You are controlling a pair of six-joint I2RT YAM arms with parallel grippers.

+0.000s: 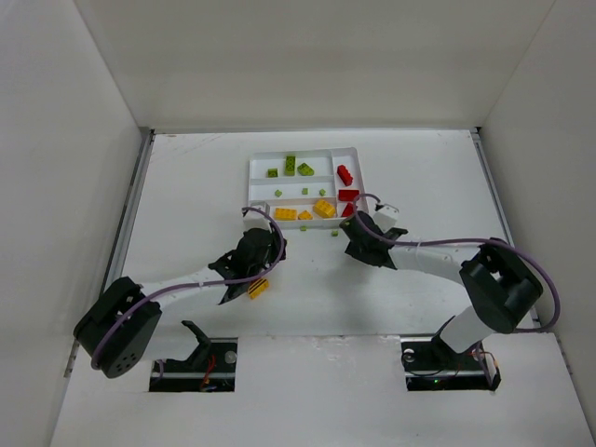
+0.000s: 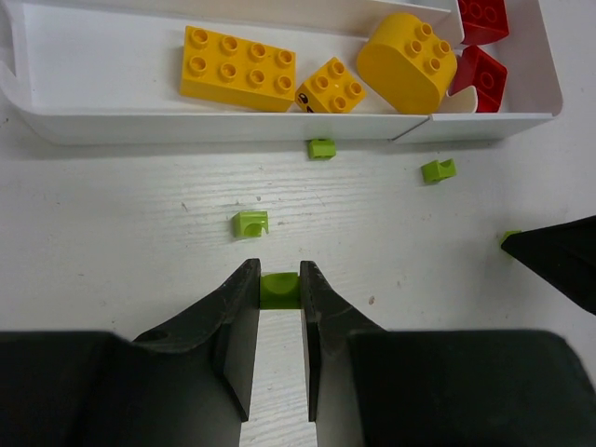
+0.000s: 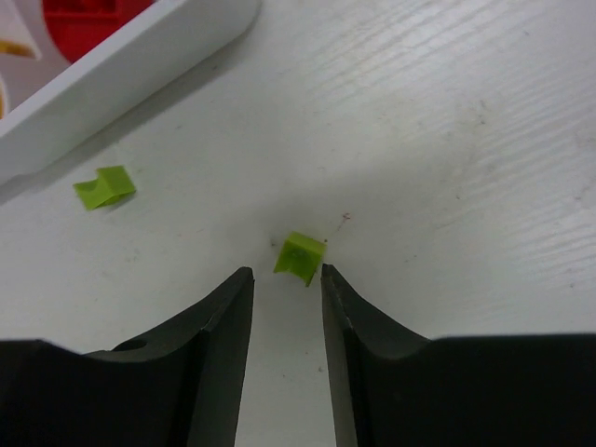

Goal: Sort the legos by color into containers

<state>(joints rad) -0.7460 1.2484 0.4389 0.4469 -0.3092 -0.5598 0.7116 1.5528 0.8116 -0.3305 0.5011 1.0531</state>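
The white tray (image 1: 253, 166) holds green bricks (image 1: 291, 168) in its far slot, yellow bricks (image 1: 285, 214) in its near slot and red bricks (image 1: 346, 174) in the crosswise slot on the right. My left gripper (image 1: 277, 245) is shut on a tiny lime green brick (image 2: 279, 290), low over the table just short of the tray (image 2: 186, 126). My right gripper (image 3: 284, 275) is open, and another tiny green brick (image 3: 300, 256) lies on the table right at its fingertips, touching neither. In the top view the right gripper (image 1: 343, 233) is near the tray's front right corner.
Loose tiny green bricks lie on the table in the left wrist view (image 2: 250, 223) (image 2: 321, 148) (image 2: 438, 170), and two in the right wrist view (image 3: 104, 186). A yellow brick (image 1: 258, 289) lies beside my left arm. White walls enclose the table.
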